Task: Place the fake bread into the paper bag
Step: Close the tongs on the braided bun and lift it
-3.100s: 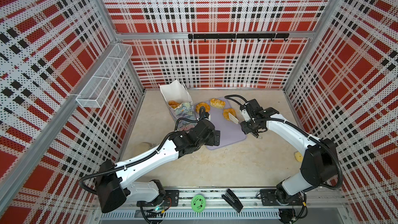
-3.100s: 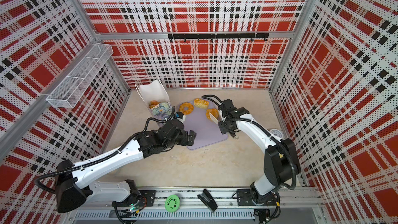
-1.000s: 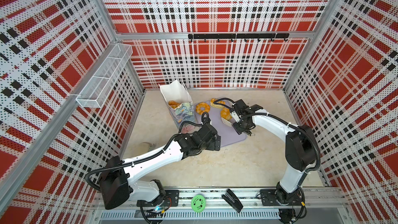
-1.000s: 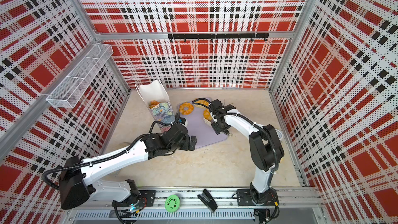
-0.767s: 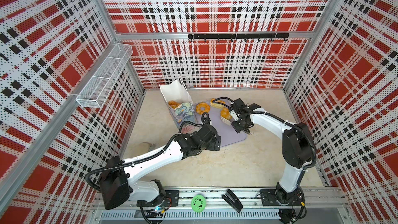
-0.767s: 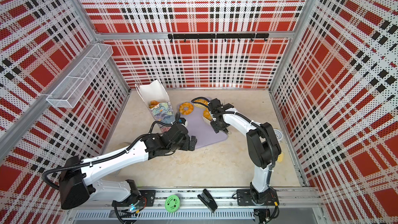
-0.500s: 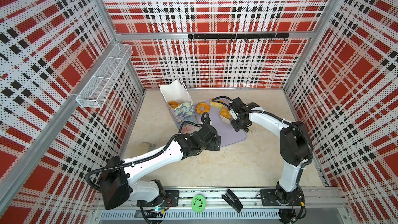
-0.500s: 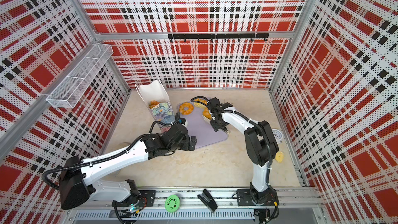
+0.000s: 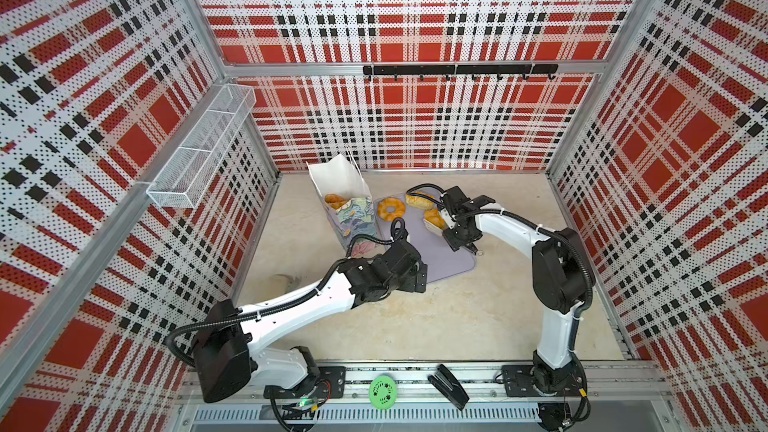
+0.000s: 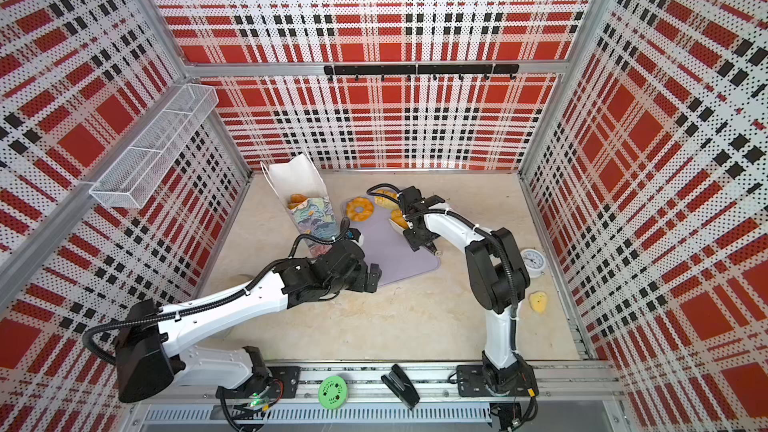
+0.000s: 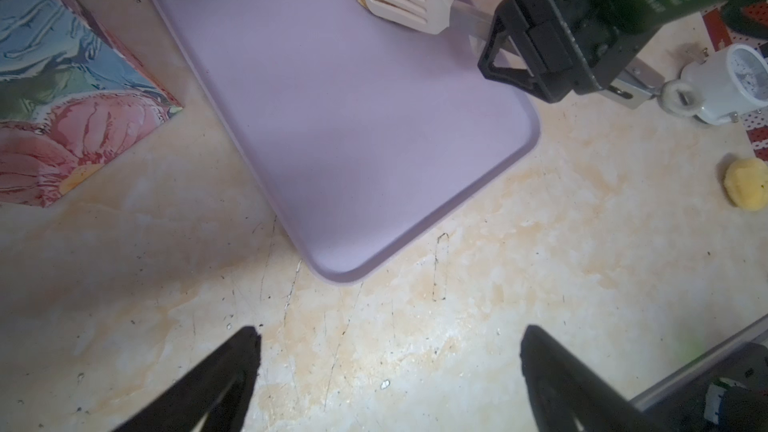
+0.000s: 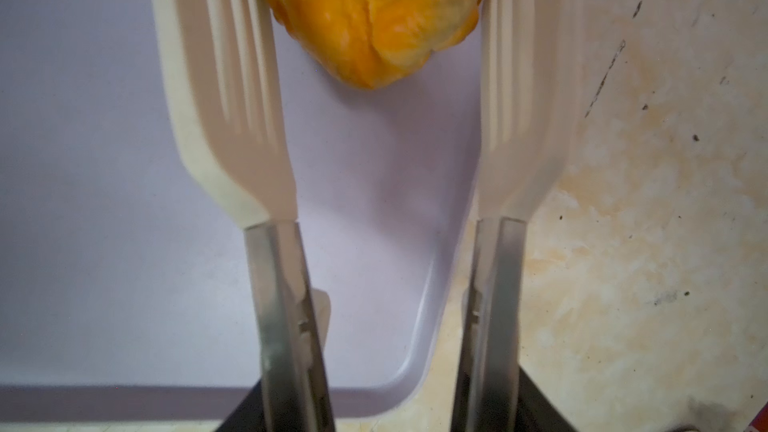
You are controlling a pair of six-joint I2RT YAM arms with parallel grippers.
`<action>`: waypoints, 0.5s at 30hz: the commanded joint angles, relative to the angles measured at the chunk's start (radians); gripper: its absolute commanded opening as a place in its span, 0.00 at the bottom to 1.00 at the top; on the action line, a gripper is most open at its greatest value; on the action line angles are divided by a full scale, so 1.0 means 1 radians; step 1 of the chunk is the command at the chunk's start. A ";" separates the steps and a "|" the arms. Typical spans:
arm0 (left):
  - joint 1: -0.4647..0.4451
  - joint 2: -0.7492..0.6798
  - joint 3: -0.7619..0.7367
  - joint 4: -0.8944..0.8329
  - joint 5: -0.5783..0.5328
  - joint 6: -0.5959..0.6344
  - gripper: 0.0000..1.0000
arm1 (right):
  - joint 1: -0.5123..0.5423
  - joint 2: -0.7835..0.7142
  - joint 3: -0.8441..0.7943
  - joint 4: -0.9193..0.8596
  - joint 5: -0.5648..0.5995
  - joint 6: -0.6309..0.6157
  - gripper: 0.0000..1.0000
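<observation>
The right arm is reached forward over the lilac tray (image 11: 353, 118) with the elbow raised. The right gripper (image 9: 457, 238) is clamped on the metal arms of the white tongs (image 12: 232, 118). A golden pastry (image 12: 374, 14) lies on the tray between the slotted blades. Its far end is cut off, and firm contact cannot be confirmed. The left arm is stretched low, and the left gripper (image 11: 390, 351) is spread wide above bare bench (image 9: 415, 326) near the tray corner. The paper bag (image 9: 345, 184) stands beside the tray with an orange piece (image 9: 336, 201) inside. A doughnut (image 9: 390, 209) lies on the tray.
</observation>
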 commanded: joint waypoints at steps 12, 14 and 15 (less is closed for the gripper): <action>0.011 -0.035 0.026 -0.034 -0.042 0.006 0.99 | -0.002 0.001 0.029 -0.042 0.001 -0.058 0.43; 0.015 -0.049 0.026 -0.045 -0.052 0.007 0.99 | -0.001 -0.009 0.019 -0.047 0.000 -0.058 0.41; 0.016 -0.054 0.026 -0.049 -0.055 0.008 0.99 | -0.002 -0.013 0.016 -0.048 -0.001 -0.060 0.41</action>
